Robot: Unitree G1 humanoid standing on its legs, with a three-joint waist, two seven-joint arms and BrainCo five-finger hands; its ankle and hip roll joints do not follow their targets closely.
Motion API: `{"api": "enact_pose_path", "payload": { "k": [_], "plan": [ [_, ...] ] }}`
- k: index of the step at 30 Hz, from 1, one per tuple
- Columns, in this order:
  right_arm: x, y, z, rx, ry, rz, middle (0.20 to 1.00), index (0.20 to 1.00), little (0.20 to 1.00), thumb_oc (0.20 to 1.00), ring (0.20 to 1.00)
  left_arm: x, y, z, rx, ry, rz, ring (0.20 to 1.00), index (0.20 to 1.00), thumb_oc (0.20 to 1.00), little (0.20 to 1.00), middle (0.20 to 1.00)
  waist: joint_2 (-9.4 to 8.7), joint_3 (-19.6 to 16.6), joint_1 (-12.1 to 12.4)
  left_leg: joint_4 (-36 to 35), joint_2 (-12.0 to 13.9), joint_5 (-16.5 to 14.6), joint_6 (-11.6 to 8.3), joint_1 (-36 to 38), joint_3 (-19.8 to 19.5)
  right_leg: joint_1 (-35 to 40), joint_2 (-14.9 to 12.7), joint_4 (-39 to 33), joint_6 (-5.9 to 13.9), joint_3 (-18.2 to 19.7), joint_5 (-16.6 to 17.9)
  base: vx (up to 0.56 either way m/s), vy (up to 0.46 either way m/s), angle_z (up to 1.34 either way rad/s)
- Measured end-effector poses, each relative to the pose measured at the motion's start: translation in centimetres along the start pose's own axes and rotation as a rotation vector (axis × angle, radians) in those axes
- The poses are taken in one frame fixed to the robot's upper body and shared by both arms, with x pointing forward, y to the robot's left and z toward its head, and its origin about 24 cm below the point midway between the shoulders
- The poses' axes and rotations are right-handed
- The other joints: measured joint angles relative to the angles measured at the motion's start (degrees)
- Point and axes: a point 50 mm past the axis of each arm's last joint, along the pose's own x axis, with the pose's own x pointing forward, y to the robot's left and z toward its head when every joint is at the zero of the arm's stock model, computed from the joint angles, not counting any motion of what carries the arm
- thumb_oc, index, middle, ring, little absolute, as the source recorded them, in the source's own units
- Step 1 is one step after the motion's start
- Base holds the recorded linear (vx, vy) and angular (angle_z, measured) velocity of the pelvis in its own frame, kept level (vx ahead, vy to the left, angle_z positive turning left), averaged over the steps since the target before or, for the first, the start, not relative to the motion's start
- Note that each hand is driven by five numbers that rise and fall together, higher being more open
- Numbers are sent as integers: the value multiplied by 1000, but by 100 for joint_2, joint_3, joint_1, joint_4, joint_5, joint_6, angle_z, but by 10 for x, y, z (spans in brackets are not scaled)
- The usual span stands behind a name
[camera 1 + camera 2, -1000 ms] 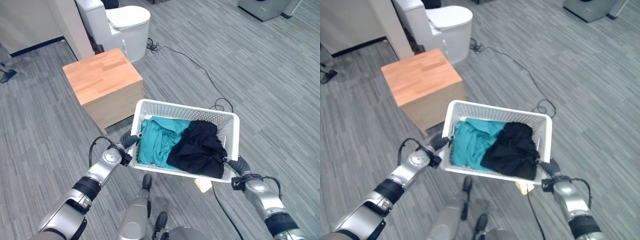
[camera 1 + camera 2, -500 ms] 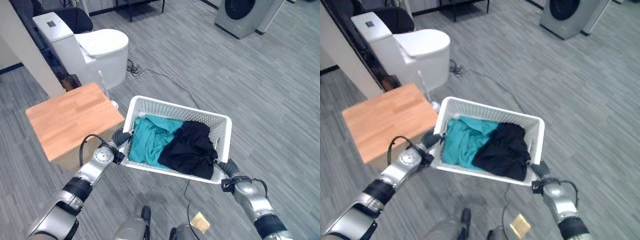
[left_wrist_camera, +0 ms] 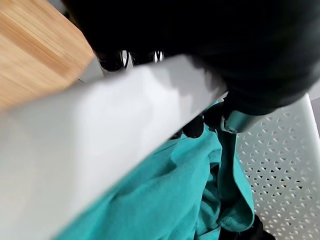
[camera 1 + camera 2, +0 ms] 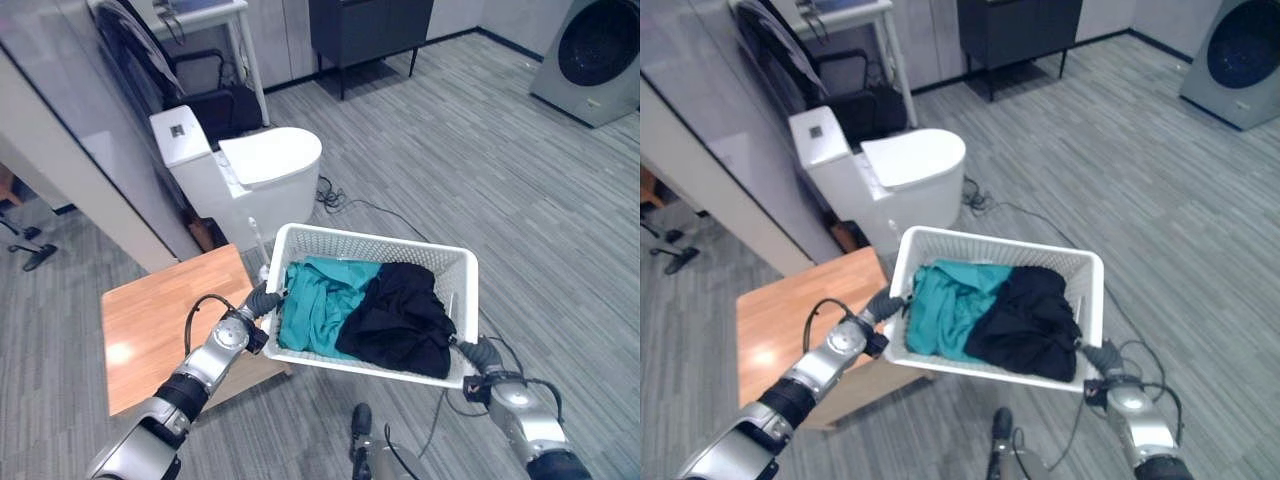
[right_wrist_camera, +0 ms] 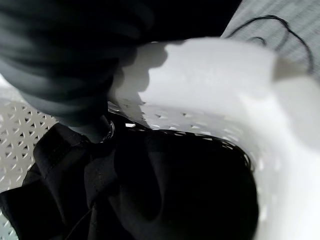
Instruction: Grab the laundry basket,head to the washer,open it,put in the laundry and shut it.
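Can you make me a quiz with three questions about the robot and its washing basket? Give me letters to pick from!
1. Where is the washer?
A. far off on the robot's right
B. right beside the basket
C. on the wooden cabinet

2. What colours are the clothes in the laundry basket?
A. red and yellow
B. teal and black
C. all white

3. How is the basket being held?
A. sitting on the floor
B. by one hand
C. up off the floor, a hand at each end

Answers:
1 A, it stands at the far right corner of the floor.
2 B, a teal garment lies beside a black garment.
3 C, the left hand and right hand grip opposite ends.
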Motion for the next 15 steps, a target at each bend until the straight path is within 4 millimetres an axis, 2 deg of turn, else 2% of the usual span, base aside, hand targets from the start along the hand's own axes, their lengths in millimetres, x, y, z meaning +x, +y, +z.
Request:
{"api": "enact_pose_path", "payload": {
  "k": [1, 2, 3, 4, 5, 6, 7, 8, 9, 10, 11, 14, 15],
  "plan": [
    [0, 0, 1, 1, -3, -1, 200, 200, 200, 200, 200, 1, 1, 2, 2, -6, 2, 200, 200, 200, 200, 200, -16, 34, -32, -142, 57, 91, 29, -7, 7, 84, 55, 54, 85, 19, -77, 356, -236, -3],
    [0, -2, 2, 4, -7, -7, 200, 200, 200, 200, 200, 2, 1, 5, 8, -17, 0, 200, 200, 200, 200, 200, 10, 59, -106, -221, 211, 604, 126, 2, 110, 140, 136, 174, 307, -88, -348, 350, -298, -1],
    [0, -3, -2, 18, 0, -14, 200, 200, 200, 200, 200, 3, 0, 9, 18, -33, -8, 200, 200, 200, 200, 200, -9, 86, -194, -252, 347, 560, 148, 233, 190, 108, 55, 665, 464, -309, -974, 336, -334, 7],
    [0, -6, -4, 15, -1, -14, 200, 200, 200, 200, 200, 4, -2, 12, 18, -49, -12, 200, 200, 200, 200, 200, 17, 78, -270, -159, 393, 430, 108, 185, 188, -158, -101, 1374, 524, -498, -1201, 410, -428, 10],
    [-1, -10, -4, 19, -3, -22, 200, 200, 200, 200, 200, 5, -5, 15, 14, -60, -20, 200, 200, 200, 200, 200, -52, 49, -263, -53, 388, 339, 91, 159, 187, -364, -245, 1736, 495, -562, -1387, 266, -339, 1],
    [-2, -16, -4, 10, -6, -35, 200, 200, 200, 200, 200, 5, -11, 14, -1, -59, -31, 200, 200, 200, 200, 200, 40, 40, -294, -36, 487, 205, 14, 202, 225, -684, -480, 2264, 534, -557, -1568, 235, -333, -1],
    [-3, -16, -6, 11, -1, -38, 200, 200, 200, 200, 200, 5, -13, 11, -2, -49, -37, 200, 200, 200, 200, 200, 107, 5, -338, 40, 560, 130, -92, 196, 211, -727, -532, 2136, 553, -556, -1559, 213, -341, 2],
    [-4, -16, -8, 11, 4, -33, 200, 200, 200, 200, 200, 4, -12, 10, 6, -44, -40, 200, 200, 200, 200, 200, 43, -7, -350, 149, 571, 129, -96, 148, 232, -625, -642, 1816, 543, -610, -1408, 181, -298, -6],
    [-3, -12, -10, 3, 13, -17, 200, 200, 200, 200, 200, 4, -11, 3, 6, -16, -36, 200, 200, 200, 200, 200, 142, 12, -283, 482, 762, 129, -147, 25, 156, -511, -408, 1619, 139, -680, -1372, 165, -285, -15],
    [-3, -11, -9, 2, 12, -16, 200, 200, 200, 200, 200, 4, -11, 2, 5, -10, -35, 200, 200, 200, 200, 200, 142, 12, -252, 699, 773, 189, -175, -93, 172, -470, -349, 1535, 46, -693, -1334, 164, -273, -20],
    [-3, -12, -8, -5, 10, -19, 200, 200, 200, 200, 200, 4, -12, 1, 0, -7, -38, 200, 200, 200, 200, 200, 141, 14, -216, 966, 844, 463, -336, -284, 152, -348, -308, 1380, -131, -726, -1329, 157, -263, -3],
    [-2, -12, -7, -9, 7, -21, 200, 200, 200, 200, 200, 5, -12, 4, -9, -14, -36, 200, 200, 200, 200, 200, 84, 37, -230, 871, 930, 616, -382, -284, 184, -8, -231, 1062, -241, -723, -1314, 99, -168, 13],
    [0, -11, -2, -9, -7, -21, 200, 200, 200, 200, 200, 5, -10, 5, -12, -17, -25, 200, 200, 200, 200, 200, -3, 79, -229, 679, 958, 753, -410, -225, 214, 299, -186, 853, -248, -704, -1307, 142, -251, 7]
  ]
}}
